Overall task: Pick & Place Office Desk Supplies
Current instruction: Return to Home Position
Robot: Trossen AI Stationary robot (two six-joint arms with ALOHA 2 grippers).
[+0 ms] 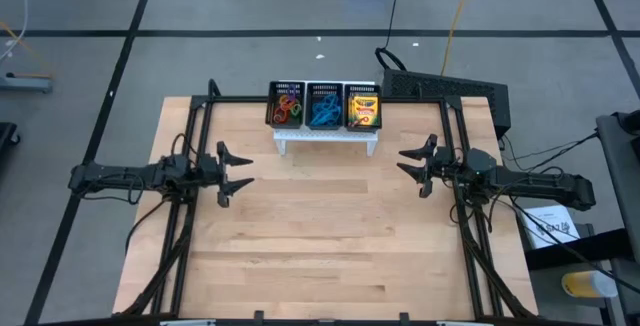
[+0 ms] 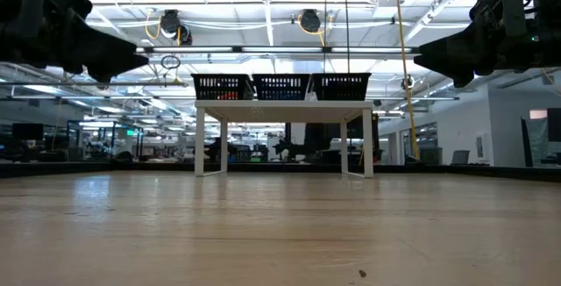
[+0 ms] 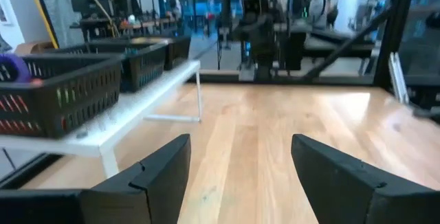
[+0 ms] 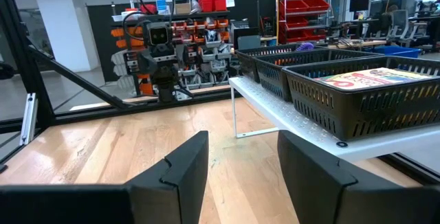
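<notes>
Evidently, the sorting is looking finished, as far as this inspection can judge. The crayon boxes point(image 1: 364, 112) are lying in the compartment of the organiser point(image 1: 306, 101) on the right arm's side. The blue loops point(image 1: 323, 115) are filling the middle compartment. The coloured loops point(image 1: 287, 106), with red, orange and green showing from above and a purple one from the left wrist view, are sitting in the compartment on the left arm's side. The organiser is resting on a white stand point(image 1: 328, 138) at the far edge of the surface point(image 1: 330, 236). No supply is showing loose on the wood in any view.

The left hand point(image 1: 248, 170) is hovering above the surface on its own side, fingers spread wide and gripping nothing. The right hand point(image 1: 402, 162) is hanging opposite it, fingers likewise parted and empty. Both are standing well apart from the organiser. Nothing appears to be awaiting placement; only the parking of the arms seems outstanding.
</notes>
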